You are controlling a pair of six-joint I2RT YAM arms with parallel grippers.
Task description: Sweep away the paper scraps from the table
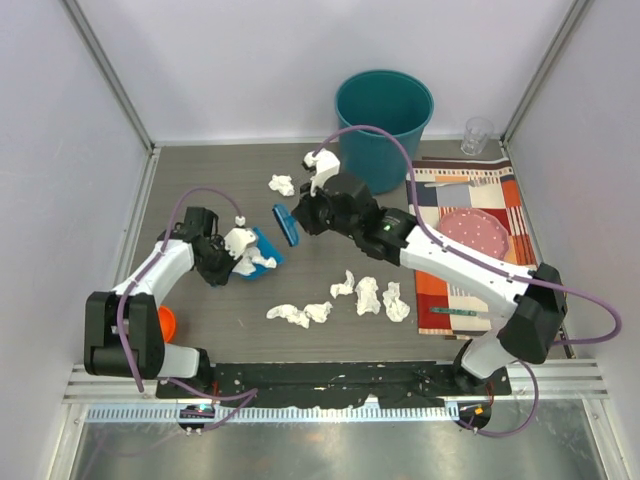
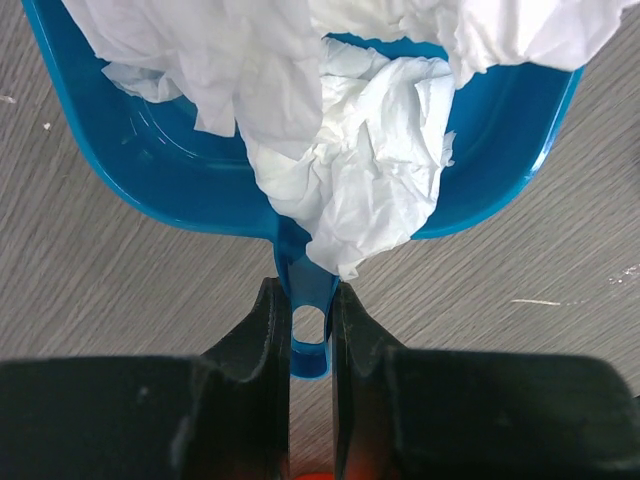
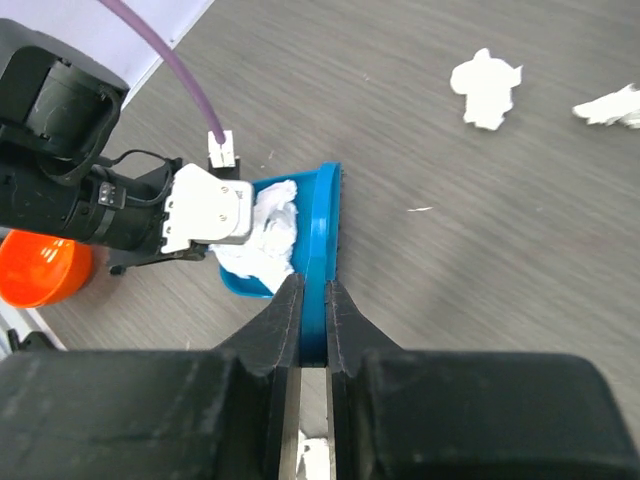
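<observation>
My left gripper point(image 1: 228, 260) point(image 2: 310, 298) is shut on the handle of a blue dustpan point(image 1: 268, 248) point(image 2: 150, 160) resting on the table point(image 1: 220, 185). The pan holds several white paper scraps point(image 1: 243, 243) point(image 2: 370, 170). My right gripper point(image 1: 302, 217) point(image 3: 315, 292) is shut on a blue brush point(image 1: 287, 225) point(image 3: 322, 240), held just right of the pan's mouth. Loose scraps lie on the table: two at the back point(image 1: 282, 184) point(image 1: 320, 160), and a group in front point(image 1: 367, 295) point(image 1: 396, 302) point(image 1: 298, 315). The right wrist view shows the pan point(image 3: 240, 282) and two scraps point(image 3: 487, 88) point(image 3: 610, 105).
A teal bin point(image 1: 385, 125) stands at the back centre. A striped placemat point(image 1: 505, 205) at the right carries a pink plate point(image 1: 475, 232), a fork point(image 1: 455, 182) and a dark green bar point(image 1: 460, 315). A glass point(image 1: 477, 135) stands behind it. An orange object point(image 1: 166, 322) point(image 3: 40, 268) lies by the left arm.
</observation>
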